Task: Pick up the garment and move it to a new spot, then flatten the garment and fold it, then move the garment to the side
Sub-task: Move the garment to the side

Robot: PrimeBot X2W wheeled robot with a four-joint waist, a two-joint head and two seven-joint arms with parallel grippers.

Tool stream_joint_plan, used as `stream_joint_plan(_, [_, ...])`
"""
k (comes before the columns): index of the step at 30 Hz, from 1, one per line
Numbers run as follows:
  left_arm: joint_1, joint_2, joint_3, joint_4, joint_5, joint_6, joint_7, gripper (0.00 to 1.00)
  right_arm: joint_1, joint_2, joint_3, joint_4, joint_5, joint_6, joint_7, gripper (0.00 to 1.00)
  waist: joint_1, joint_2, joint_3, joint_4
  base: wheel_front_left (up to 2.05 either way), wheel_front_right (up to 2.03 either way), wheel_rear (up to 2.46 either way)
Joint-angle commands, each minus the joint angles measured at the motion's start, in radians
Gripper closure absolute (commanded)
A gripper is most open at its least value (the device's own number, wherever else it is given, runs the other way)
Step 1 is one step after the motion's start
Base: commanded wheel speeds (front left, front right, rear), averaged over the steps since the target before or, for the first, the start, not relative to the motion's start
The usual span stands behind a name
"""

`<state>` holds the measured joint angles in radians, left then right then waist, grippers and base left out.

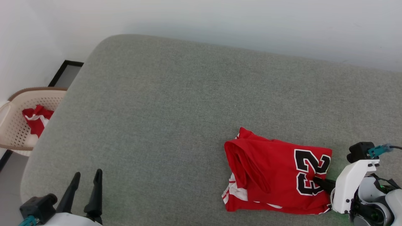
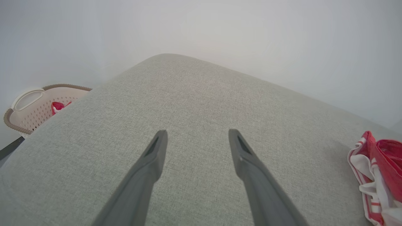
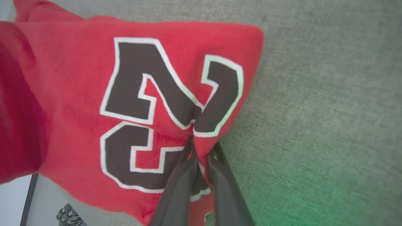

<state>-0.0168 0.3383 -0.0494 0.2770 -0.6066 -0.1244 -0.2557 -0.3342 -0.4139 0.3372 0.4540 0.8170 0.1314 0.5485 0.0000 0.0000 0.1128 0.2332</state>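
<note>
Grey upholstered cushion [image 1: 176, 103], red jersey [image 1: 270, 175] folded at its right front.
Right jaws pinch the jersey's numbered edge; left jaws gape empty, well apart; off the left edge, a perforated basket [image 1: 12, 128] holds red-and-white cloth [image 1: 37, 121].

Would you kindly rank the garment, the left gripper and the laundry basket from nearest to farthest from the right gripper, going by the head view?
1. The garment, pinched in the right gripper, at the lower right.
2. The left gripper, open, at the lower left.
3. The laundry basket, beyond the grey cushion's left edge.
</note>
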Motion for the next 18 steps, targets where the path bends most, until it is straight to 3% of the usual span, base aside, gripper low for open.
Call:
stream_joint_plan(1, [-0.009, 0.000, 0.001, 0.002, -0.004, -0.005, -0.005, 0.00, 0.008, 0.009, 0.006, 0.004, 0.001, -0.002, 0.010, 1.00, 0.0000, 0.0000, 0.001, 0.000, 0.00, 0.00, 0.00])
stream_joint_plan(18, [-0.054, 0.021, -0.025, -0.009, 0.018, -0.008, -0.009, 0.00, -0.032, -0.062, -0.113, -0.110, -0.082, -0.002, 0.057, 1.00, 0.0000, 0.0000, 0.013, -0.061, 0.00, 0.00, 0.00])
